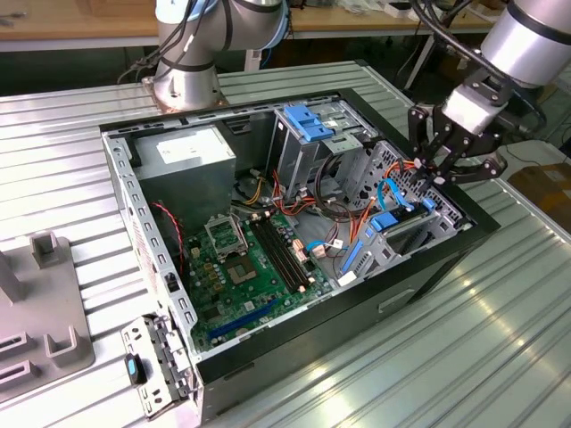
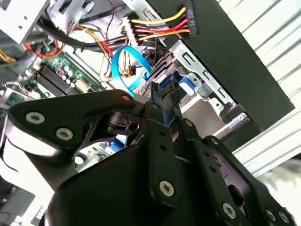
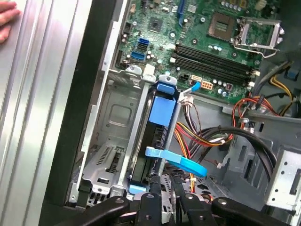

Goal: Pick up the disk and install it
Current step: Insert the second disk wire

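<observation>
gripper: hanging over the drive cage at the exterior view's right end of the computer case, staying above it
fingers: sitting drawn close together, empty just above the near end of the disk
disk: standing on edge inside a slot of the drive cage, sitting between two grey metal walls, showing its bright blue carrier rail along the edge facing the first wrist view
blue cable: crossing over the disk's edge near the fingertips, curving away toward the bundle of red, yellow and orange wires
motherboard: lying green on the floor of the case, just beside the cage, showing a bare processor socket and dark memory slots
power supply: sitting grey at the exterior view's left end of the case, well apart from the gripper
arm: slanting in from the exterior view's upper right
table: carrying the open case on its ribbed metal top
</observation>
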Robot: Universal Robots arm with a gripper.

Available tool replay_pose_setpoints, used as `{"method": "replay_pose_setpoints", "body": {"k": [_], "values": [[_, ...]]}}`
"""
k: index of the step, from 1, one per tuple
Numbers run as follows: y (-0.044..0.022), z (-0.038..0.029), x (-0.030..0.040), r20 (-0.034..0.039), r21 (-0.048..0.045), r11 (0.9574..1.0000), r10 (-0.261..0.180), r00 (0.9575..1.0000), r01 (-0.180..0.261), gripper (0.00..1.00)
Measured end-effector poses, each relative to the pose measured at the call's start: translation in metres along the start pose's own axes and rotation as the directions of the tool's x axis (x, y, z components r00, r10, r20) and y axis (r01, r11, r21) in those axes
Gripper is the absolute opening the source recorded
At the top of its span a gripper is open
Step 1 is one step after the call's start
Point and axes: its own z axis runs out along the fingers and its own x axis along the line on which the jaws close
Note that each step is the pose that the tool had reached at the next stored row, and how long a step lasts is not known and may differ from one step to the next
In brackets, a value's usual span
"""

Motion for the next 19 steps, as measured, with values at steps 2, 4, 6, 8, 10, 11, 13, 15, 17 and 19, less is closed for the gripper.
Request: {"method": "replay_pose_setpoints", "body": {"k": [2,4,6,8,10,11,13,15,17,19], "values": [[-0.0005,-0.0001,0.0001,0.0040,-0.0025,0.9980,-0.063,0.9980,0.063,0.24],[-0.0007,-0.0002,0.0002,0.0064,-0.0042,0.9943,-0.107,0.9943,0.107,0.24],[-0.0007,-0.0002,0.0002,0.0084,-0.0044,0.9890,-0.148,0.9890,0.148,0.24],[-0.0007,-0.0001,0.0002,0.0111,-0.0039,0.9792,-0.203,0.9791,0.203,0.24],[-0.0007,-0.0002,0.0002,0.0110,-0.0041,0.9791,-0.203,0.9790,0.203,0.24],[-0.0011,-0.0002,0.0003,0.0111,-0.0041,0.9790,-0.204,0.9790,0.204,0.24],[-0.0066,0.0001,0.0018,0.0115,-0.0043,0.9776,-0.210,0.9775,0.211,0.24],[-0.0111,0.0003,0.0030,0.0120,-0.0045,0.9761,-0.217,0.9760,0.217,0.24],[-0.0193,0.0006,0.0053,0.0128,-0.0049,0.9731,-0.230,0.9731,0.230,0.24],[-0.0244,0.0008,0.0062,0.0132,-0.0052,0.9714,-0.237,0.9713,0.238,0.24]]}}
